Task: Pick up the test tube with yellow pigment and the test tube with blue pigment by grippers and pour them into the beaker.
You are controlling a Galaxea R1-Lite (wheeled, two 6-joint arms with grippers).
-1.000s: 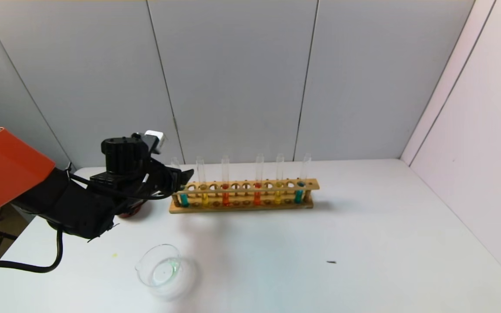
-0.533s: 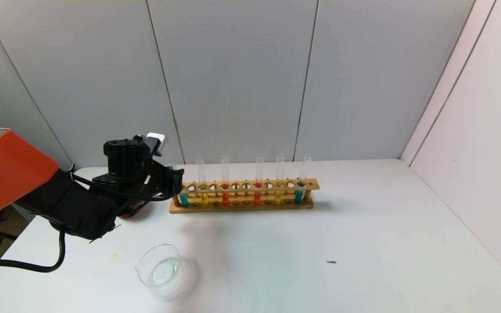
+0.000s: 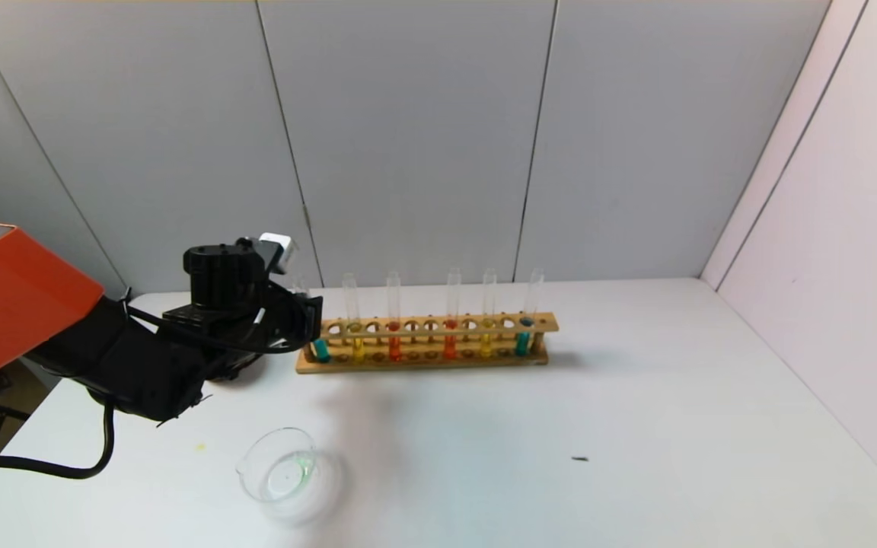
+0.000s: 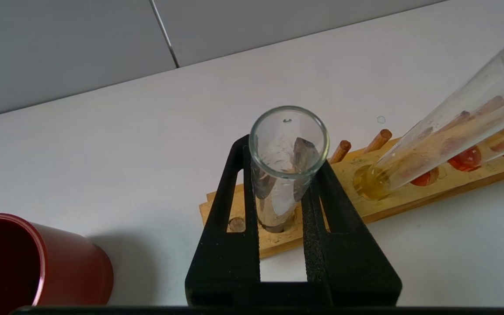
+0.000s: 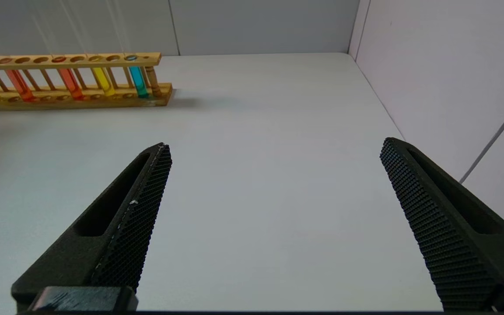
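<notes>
A wooden rack [image 3: 438, 326] stands at the back of the table with several tubes. My left gripper [image 3: 309, 312] is at its left end, its jaws closed against both sides of the test tube with blue pigment [image 3: 321, 349], which still sits in its end hole and leans slightly. In the left wrist view the gripper [image 4: 283, 175] clamps that tube [image 4: 288, 144] just below the rim; the blue liquid is hidden there. A yellow tube [image 3: 358, 348] stands beside it. A second yellow tube [image 3: 486, 346] and blue tube [image 3: 522, 344] stand further right. The beaker [image 3: 286, 473] is at front left. My right gripper [image 5: 274, 146] is open and empty.
A dark red cup [image 4: 37, 262] stands just left of the rack, mostly hidden behind my left arm in the head view. Two orange-red tubes [image 3: 395, 348] sit mid-rack. A small dark speck [image 3: 580, 459] lies on the white table. Walls close the back and right.
My left gripper stayed at the rack's end tube and closed round it. The tube's top has tipped slightly left. The right arm has not moved.
</notes>
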